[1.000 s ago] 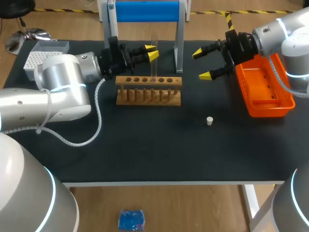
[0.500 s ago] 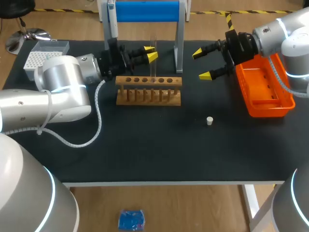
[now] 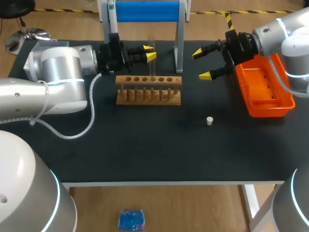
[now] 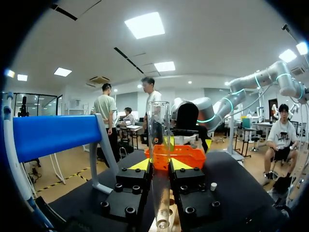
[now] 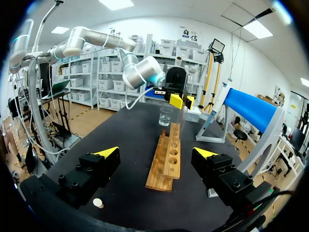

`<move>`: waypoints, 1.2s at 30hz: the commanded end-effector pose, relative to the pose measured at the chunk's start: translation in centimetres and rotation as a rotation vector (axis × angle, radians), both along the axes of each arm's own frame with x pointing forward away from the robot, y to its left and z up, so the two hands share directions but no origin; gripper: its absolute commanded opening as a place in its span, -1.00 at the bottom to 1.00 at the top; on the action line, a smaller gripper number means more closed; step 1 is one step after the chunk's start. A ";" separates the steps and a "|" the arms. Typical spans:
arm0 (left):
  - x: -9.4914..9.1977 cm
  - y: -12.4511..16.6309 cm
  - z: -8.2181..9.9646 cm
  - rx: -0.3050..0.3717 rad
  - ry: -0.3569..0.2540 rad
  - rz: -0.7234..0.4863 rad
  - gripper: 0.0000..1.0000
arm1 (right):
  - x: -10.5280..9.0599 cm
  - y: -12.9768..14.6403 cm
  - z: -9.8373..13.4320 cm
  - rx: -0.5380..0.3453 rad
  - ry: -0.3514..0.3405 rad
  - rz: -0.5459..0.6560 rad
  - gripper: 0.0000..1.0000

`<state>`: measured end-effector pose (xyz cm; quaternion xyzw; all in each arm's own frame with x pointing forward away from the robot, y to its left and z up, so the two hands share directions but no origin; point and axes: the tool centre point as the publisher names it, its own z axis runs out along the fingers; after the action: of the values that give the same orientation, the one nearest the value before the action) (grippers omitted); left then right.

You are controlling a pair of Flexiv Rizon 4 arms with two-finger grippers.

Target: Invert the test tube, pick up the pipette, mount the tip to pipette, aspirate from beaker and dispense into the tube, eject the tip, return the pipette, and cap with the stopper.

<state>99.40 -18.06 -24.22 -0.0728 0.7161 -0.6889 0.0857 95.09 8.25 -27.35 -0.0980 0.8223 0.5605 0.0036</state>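
Observation:
A clear test tube stands upright at a hole of the wooden rack. My left gripper is shut on its upper part. In the left wrist view the tube runs between the yellow tips of the left gripper, its lower end just over the rack. My right gripper hangs open and empty to the right of the rack, and its own view shows the right gripper facing the rack lengthwise. The white stopper lies on the mat. The pipette hangs on the blue stand. Beyond the rack sits the beaker.
An orange tray sits at the right edge beside my right arm. A white tip box at the back left is partly hidden by my left arm. The stand's right leg rises just behind the rack.
My left arm's elbow has swung up and back, and its gripper with the tube has shifted slightly left. The right arm has not moved.

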 end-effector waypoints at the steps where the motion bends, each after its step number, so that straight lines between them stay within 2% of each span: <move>1: -0.2 0.3 0.4 0.032 0.021 -0.006 -1.00 | 0.0 0.0 0.1 -0.002 0.001 0.001 1.00; 8: -0.3 0.4 -0.2 0.097 0.047 -0.020 -1.00 | 0.0 0.0 0.1 -0.002 0.001 0.001 1.00; 16: -0.3 0.4 -0.8 0.139 0.060 -0.026 -1.00 | 0.0 0.0 0.1 -0.002 0.001 0.001 1.00; 36: -0.1 0.1 -1.9 0.138 0.059 -0.030 -1.00 | 0.0 0.0 0.1 -0.002 0.001 0.001 1.00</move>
<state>99.18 -17.89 -25.87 -0.0765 0.7666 -0.6349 0.0573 95.09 8.25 -27.36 -0.0980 0.8224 0.5605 0.0036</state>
